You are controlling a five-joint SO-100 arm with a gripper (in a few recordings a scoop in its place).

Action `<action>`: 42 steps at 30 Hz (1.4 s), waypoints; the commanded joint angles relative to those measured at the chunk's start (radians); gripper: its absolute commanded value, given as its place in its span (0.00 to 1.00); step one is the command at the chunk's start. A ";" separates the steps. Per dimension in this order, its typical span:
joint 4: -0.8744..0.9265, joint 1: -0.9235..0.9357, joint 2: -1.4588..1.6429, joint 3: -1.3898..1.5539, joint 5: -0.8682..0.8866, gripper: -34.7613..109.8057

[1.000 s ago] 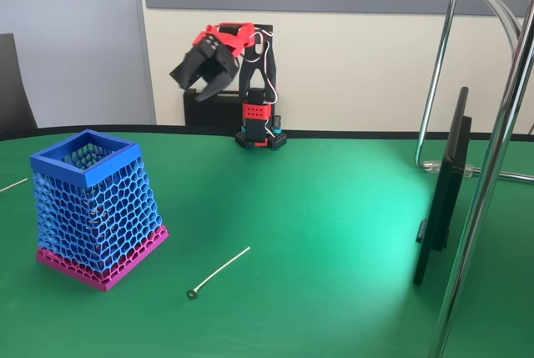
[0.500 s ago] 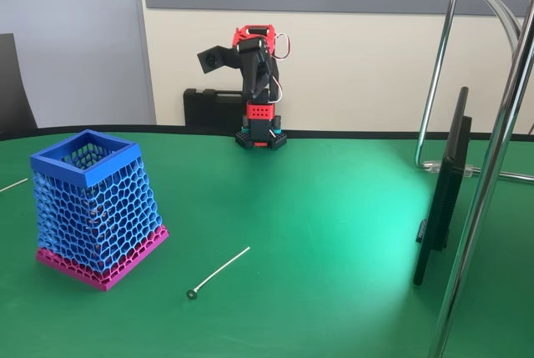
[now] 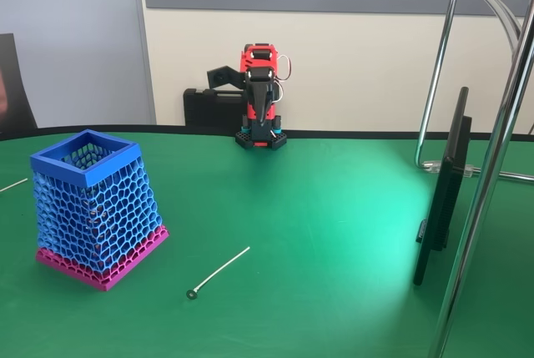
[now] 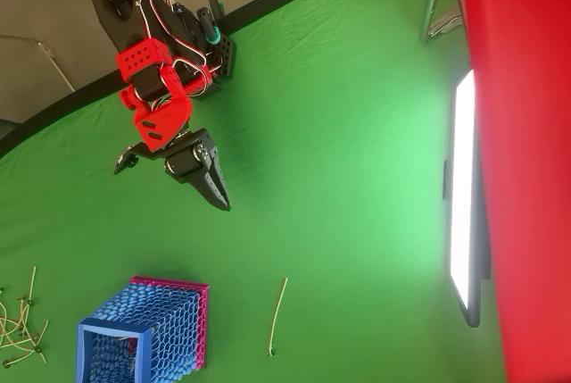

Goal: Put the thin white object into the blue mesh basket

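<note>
The thin white object lies flat on the green table, its small ring end toward the front; in the overhead view the thin white object sits just right of the basket. The blue mesh basket stands upright at the left, blue rim on top, magenta band at the bottom. From overhead the basket is at the lower left. The red and black arm is folded at the table's back edge. My gripper points down, shut and empty, far from the stick. In the overhead view the gripper points down.
A dark monitor stands on edge at the right beside a chrome stand. A black case sits behind the arm. Several loose white ties lie left of the basket. A red shape covers the overhead view's right side.
The gripper was raised and open, turned to the left; it has swung to the centre, dropped to point downward, and shut. Stick and basket have not moved.
</note>
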 commanded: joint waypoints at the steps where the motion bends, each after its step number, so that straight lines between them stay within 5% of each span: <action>1: -0.005 -0.005 0.100 0.058 -0.021 0.24; 17: 0.107 -0.003 0.500 0.382 -0.097 0.24; 42: 0.377 -0.025 0.508 0.382 -0.064 0.25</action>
